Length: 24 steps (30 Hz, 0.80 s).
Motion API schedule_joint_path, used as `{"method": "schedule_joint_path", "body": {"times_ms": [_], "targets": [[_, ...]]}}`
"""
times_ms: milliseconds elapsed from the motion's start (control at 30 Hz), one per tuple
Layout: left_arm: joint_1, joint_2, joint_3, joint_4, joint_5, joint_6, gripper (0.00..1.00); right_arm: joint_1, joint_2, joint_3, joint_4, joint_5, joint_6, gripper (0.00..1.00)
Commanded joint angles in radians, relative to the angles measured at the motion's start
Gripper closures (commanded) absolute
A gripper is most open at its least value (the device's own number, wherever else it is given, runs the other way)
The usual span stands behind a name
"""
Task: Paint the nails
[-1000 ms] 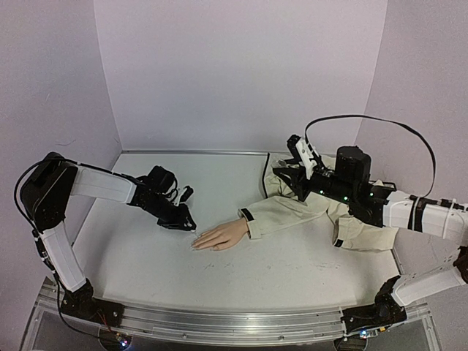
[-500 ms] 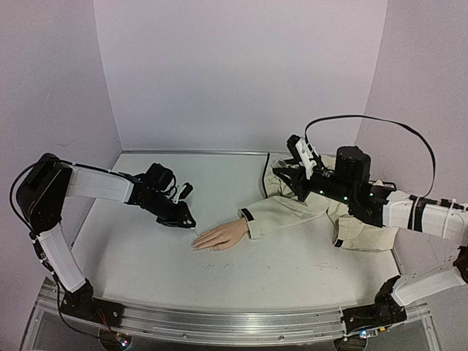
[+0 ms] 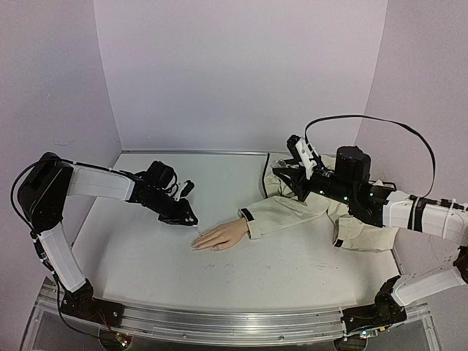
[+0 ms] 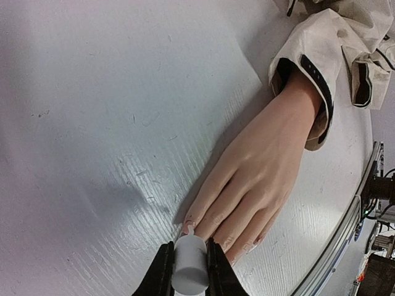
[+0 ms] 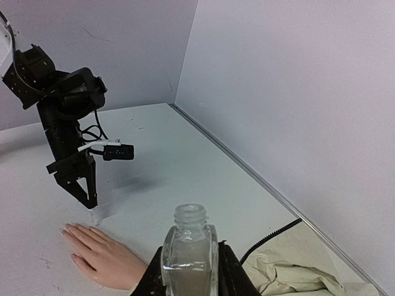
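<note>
Here, with the left fingers (image 4: 162, 272) pinching the brush cap (image 4: 189, 269) over the nails (image 4: 187, 225), any sideways drift could smear the mannequin hand (image 4: 259, 166), and the open bottle (image 5: 188, 254) pinched in the right fingers (image 5: 233, 275) could tip.

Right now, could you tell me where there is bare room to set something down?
Free: the near strip between mannequin hand and front rail, and the far middle by the back wall. Crowded: the left tool at the nails, and the sleeve.

light: bright, diffuse | shadows: soft, along mannequin hand (image 4: 259, 166) | glare: mild sheen on table (image 4: 92, 92) | focus: mostly sharp
</note>
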Motion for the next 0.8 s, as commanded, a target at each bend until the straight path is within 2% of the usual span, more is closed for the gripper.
{"method": "schedule_joint_path", "body": {"times_ms": [0,767], "targets": [[0.005,0.020,0.047,0.024,0.034,-0.001,1.00,-0.005,-0.007,0.039,0.083,-0.010,0.011,1.00],[0.005,0.051,0.051,0.036,0.059,-0.001,1.00,-0.008,0.003,0.047,0.082,-0.016,0.011,1.00]]}}
